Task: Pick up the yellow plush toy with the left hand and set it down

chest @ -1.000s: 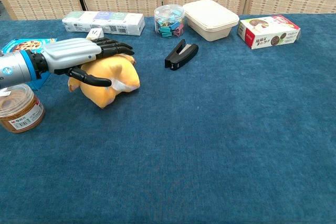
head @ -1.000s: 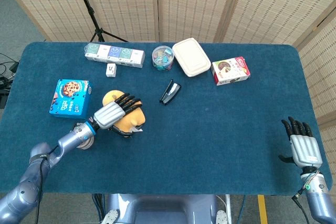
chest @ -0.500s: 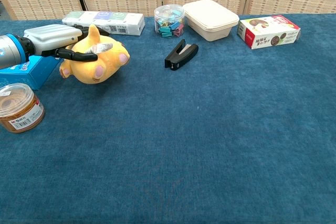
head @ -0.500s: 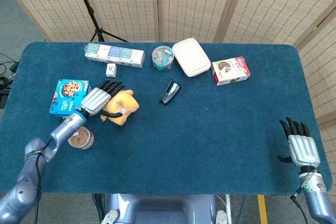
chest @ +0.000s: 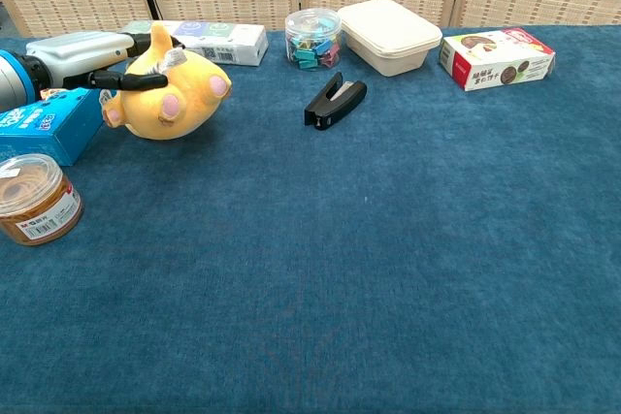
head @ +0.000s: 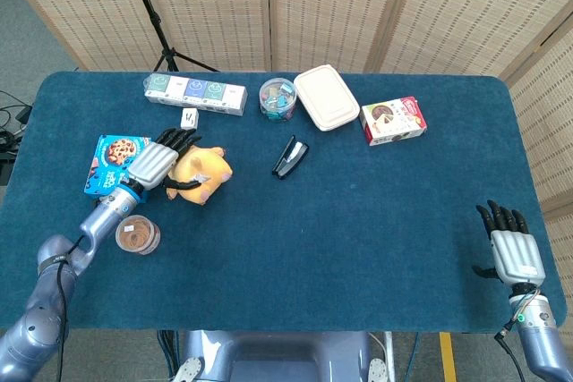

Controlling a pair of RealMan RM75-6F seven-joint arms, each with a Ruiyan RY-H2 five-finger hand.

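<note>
The yellow plush toy is at the table's left, tipped so its pink-soled feet face the front in the chest view. My left hand grips it from its left side, thumb hooked across its top and fingers behind it. Whether the toy touches the cloth I cannot tell. My right hand hovers by the table's front right corner, fingers straight and apart, holding nothing; the chest view does not show it.
A blue cookie box lies just left of the toy, and a brown jar stands in front of it. Behind are a long white box, a clip jar, a beige lunch box, a black stapler and a red box.
My left hand has carried the plush toy back and to the left, from beside the jar to beside the cookie box, and the toy has turned over. The right hand barely moved.
</note>
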